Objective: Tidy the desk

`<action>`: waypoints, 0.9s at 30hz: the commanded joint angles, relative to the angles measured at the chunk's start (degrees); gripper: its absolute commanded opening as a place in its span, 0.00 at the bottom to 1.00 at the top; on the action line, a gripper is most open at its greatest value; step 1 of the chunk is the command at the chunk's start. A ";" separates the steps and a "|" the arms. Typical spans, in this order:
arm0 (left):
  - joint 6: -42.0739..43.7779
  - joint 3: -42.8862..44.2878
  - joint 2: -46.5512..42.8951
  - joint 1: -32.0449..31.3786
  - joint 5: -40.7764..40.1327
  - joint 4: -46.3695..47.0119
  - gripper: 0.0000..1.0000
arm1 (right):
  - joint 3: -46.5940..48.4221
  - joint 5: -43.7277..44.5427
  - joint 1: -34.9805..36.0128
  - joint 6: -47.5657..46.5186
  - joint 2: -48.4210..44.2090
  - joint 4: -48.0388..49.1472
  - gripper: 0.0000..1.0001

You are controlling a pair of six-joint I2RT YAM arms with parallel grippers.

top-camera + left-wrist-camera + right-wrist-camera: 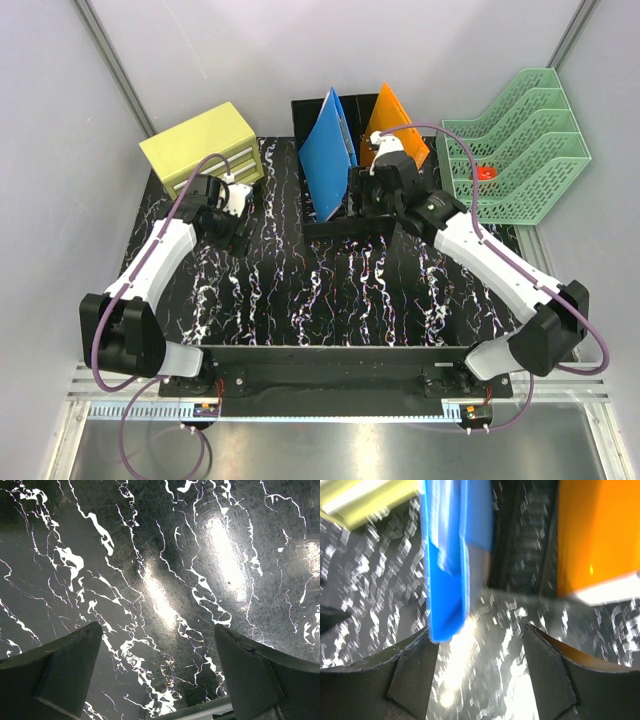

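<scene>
Left gripper (157, 627) hangs with jaws wide apart over the marbled bench (165, 555); right gripper (477, 629), jaws apart and empty, sits just before the blue folder (447, 580) and orange folder (595, 535)

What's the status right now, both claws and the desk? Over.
Left gripper open, empty, over desk. Right gripper open, empty, beside blue folder. Blue folder and orange folder lean in black holder. Nothing blocking.
</scene>
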 commanded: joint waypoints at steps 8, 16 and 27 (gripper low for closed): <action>-0.44 0.61 -0.67 -0.61 0.53 1.15 0.99 | -11.32 0.95 0.96 -3.97 -0.74 26.57 0.71; -0.35 0.34 -0.50 -0.61 0.53 1.07 0.99 | -14.31 5.96 1.92 -5.38 1.99 38.25 0.47; 0.09 -0.45 -0.14 -0.61 0.61 1.59 0.99 | -10.45 9.92 3.07 -8.80 -1.44 35.81 0.18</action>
